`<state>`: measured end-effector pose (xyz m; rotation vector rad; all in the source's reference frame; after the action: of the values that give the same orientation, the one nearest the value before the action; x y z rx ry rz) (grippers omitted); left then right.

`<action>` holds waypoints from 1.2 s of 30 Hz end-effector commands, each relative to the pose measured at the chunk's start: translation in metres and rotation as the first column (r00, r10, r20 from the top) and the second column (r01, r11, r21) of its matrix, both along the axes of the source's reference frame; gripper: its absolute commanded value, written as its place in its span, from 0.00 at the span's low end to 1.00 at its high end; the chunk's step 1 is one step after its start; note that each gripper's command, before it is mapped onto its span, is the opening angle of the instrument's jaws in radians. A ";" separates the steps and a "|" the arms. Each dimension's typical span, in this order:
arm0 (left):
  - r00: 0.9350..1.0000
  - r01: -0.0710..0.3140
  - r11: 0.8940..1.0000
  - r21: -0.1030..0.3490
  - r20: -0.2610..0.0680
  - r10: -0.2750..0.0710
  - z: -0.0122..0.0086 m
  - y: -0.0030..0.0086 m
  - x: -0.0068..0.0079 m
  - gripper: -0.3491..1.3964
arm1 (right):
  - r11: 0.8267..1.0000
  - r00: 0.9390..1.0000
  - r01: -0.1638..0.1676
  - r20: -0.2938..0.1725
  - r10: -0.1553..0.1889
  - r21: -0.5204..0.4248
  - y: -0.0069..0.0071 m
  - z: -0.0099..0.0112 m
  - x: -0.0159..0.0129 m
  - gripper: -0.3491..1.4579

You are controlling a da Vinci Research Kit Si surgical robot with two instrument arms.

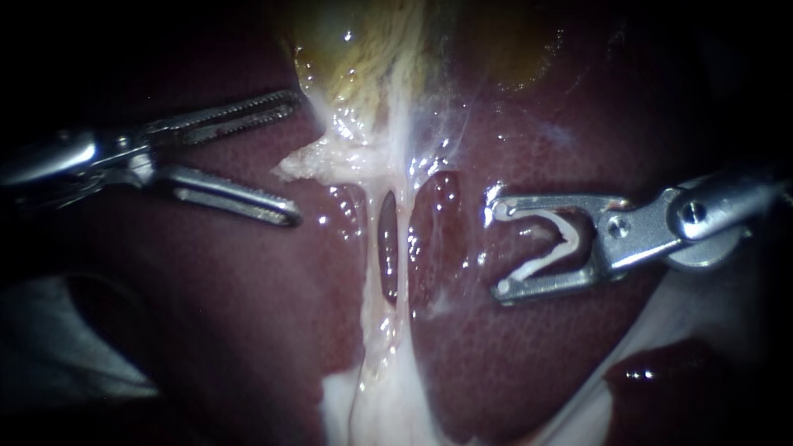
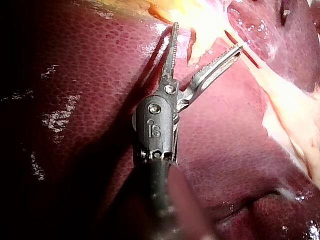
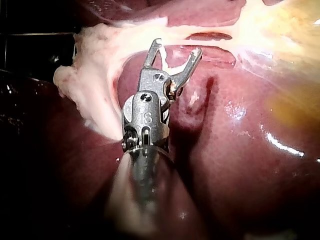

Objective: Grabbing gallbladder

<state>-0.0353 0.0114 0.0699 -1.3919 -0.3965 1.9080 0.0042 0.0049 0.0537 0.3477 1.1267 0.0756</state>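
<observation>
The yellowish gallbladder (image 1: 363, 49) lies at the top centre, and pale tissue (image 1: 330, 161) trails from its lower end. My left instrument (image 1: 295, 157) comes in from the left with its serrated jaws open and the end of the pale tissue between them, not yet gripped. Its tips reach just past the end of that pale tissue. In the left wrist view the left instrument (image 2: 207, 37) stands open, and the gallbladder (image 2: 200, 10) lies just ahead of it. My right instrument (image 1: 496, 245) holds a white V-shaped clip (image 1: 549, 244) seated against both of its wide-set jaws, to the right of the tubes. The right wrist view shows the right instrument (image 3: 177, 47) with this clip (image 3: 172, 65).
Dark red liver (image 1: 512, 363) fills most of the view. Two whitish tubes (image 1: 406, 239) run down from the gallbladder with a dark slit between them. White fatty tissue (image 1: 380, 405) spreads at the bottom centre and also shows beside the right instrument (image 3: 90, 90).
</observation>
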 end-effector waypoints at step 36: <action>1.000 0.005 0.968 0.250 -0.026 0.001 -0.0082 0.0002 0.0019 0.00 | 1.000 1.000 0.000 0.000 0.000 0.000 0.0000 0.0000 0.0000 0.47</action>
<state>-0.0330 0.0121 0.0612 -1.1889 -0.6001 1.7964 0.0042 0.0049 0.0537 0.3474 1.1268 0.0761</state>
